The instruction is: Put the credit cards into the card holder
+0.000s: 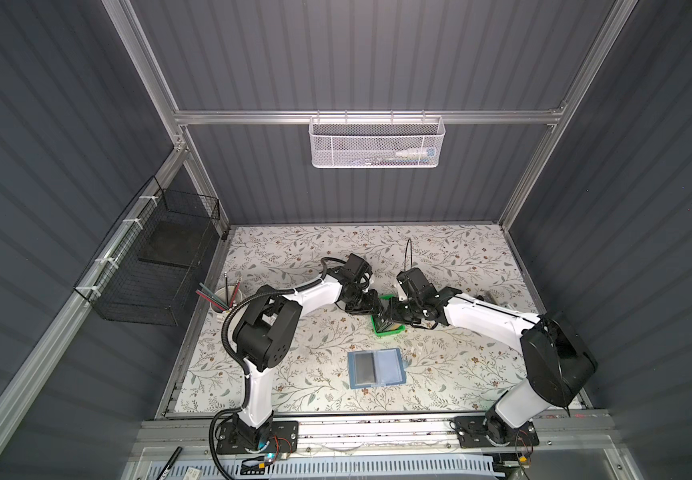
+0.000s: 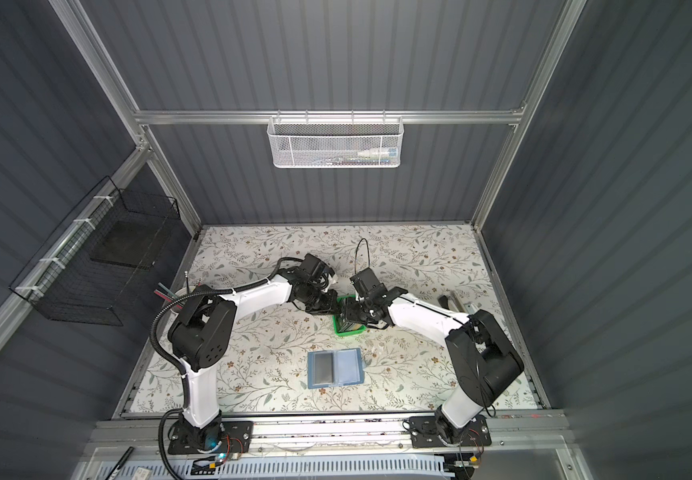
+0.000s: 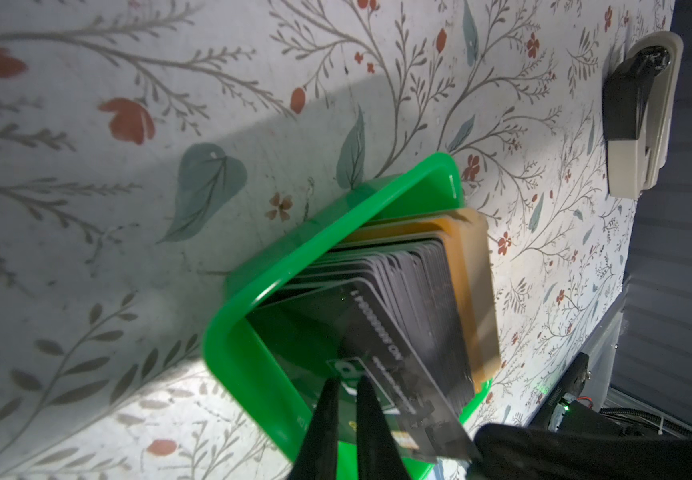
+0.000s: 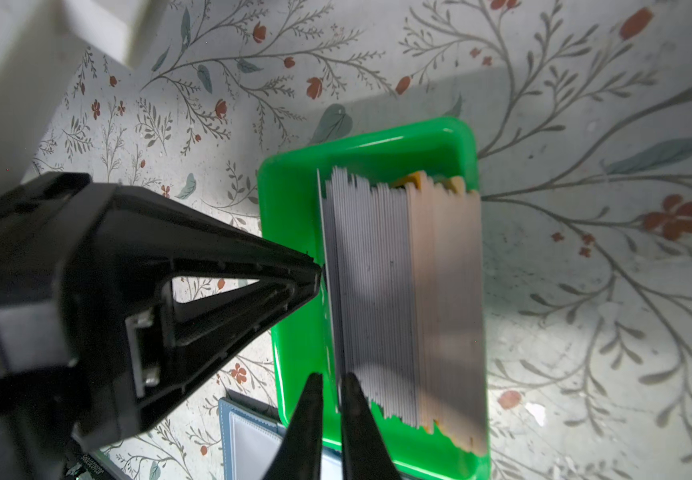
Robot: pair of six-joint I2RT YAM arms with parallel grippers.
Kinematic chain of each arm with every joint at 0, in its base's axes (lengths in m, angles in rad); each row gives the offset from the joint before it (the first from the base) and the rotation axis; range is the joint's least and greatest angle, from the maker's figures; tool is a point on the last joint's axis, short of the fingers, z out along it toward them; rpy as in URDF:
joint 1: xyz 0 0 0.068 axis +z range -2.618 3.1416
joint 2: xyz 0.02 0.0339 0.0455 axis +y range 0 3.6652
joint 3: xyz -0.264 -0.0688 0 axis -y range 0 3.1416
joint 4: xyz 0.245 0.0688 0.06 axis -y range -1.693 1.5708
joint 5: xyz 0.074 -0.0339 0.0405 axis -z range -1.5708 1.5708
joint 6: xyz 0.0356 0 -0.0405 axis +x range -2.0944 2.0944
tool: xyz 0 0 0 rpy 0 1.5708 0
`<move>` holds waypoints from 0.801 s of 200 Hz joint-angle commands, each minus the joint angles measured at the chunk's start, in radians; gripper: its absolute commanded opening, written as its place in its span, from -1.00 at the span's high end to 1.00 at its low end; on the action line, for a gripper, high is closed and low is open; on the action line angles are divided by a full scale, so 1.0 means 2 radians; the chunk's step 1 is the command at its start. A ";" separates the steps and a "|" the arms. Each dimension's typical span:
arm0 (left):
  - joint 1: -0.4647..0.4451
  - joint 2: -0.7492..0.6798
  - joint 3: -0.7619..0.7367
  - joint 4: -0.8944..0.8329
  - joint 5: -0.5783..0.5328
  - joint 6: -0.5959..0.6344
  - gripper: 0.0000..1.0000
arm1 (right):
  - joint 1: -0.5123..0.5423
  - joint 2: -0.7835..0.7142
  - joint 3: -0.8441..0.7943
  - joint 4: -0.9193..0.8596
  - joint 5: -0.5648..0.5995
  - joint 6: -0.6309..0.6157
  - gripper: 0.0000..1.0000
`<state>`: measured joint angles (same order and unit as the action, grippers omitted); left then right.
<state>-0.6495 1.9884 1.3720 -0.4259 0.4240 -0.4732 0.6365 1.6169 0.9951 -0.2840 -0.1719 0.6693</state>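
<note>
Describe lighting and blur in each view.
In both top views, dim even light, the aluminium frame splayed by the wide lens; in the left wrist view, a shadow band crosses the floral table and the tan card smears; in the right wrist view, the credit cards' edges blur toward the tan card.

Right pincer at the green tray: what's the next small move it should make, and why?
Probably lift the right pincer straight up, drawing the front card out of the green tray. It looks closed on that card's edge. The left pincer has its closed tip at the card, which leans away from the stack. The card holder lies open nearby.
</note>
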 commanded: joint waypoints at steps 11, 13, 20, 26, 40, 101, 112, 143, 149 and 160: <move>-0.006 0.011 0.007 -0.023 -0.001 0.014 0.74 | -0.001 0.011 0.011 0.000 -0.006 -0.004 0.74; -0.005 0.012 0.007 -0.023 -0.001 0.014 0.74 | -0.001 0.011 0.012 0.000 -0.005 -0.004 0.74; -0.006 0.013 0.007 -0.023 -0.001 0.014 0.74 | -0.001 0.012 0.011 0.000 -0.006 -0.004 0.75; -0.006 0.013 0.007 -0.023 -0.001 0.014 0.74 | -0.001 0.012 0.011 0.001 -0.006 -0.005 0.77; -0.006 0.012 0.007 -0.023 -0.001 0.014 0.74 | -0.001 0.012 0.011 0.000 -0.002 -0.007 0.81; -0.006 -0.001 0.009 -0.025 -0.007 0.017 0.73 | -0.001 -0.005 0.005 -0.004 0.015 -0.012 1.00; -0.006 -0.006 0.010 -0.026 -0.012 0.019 0.73 | -0.001 -0.010 0.004 -0.005 0.016 -0.013 1.00; -0.006 -0.029 0.004 -0.022 -0.029 0.021 0.67 | -0.001 -0.023 0.003 -0.008 0.015 -0.016 1.00; -0.006 -0.033 0.002 -0.022 -0.031 0.020 0.66 | -0.001 -0.025 0.002 -0.007 0.015 -0.017 1.00; -0.005 -0.039 0.000 -0.020 -0.034 0.020 0.63 | -0.001 -0.028 0.001 -0.008 0.014 -0.018 1.00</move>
<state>-0.6540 1.9705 1.3735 -0.4301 0.3916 -0.4545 0.6365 1.5940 0.9958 -0.2855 -0.1608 0.6495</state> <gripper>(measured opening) 0.175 0.042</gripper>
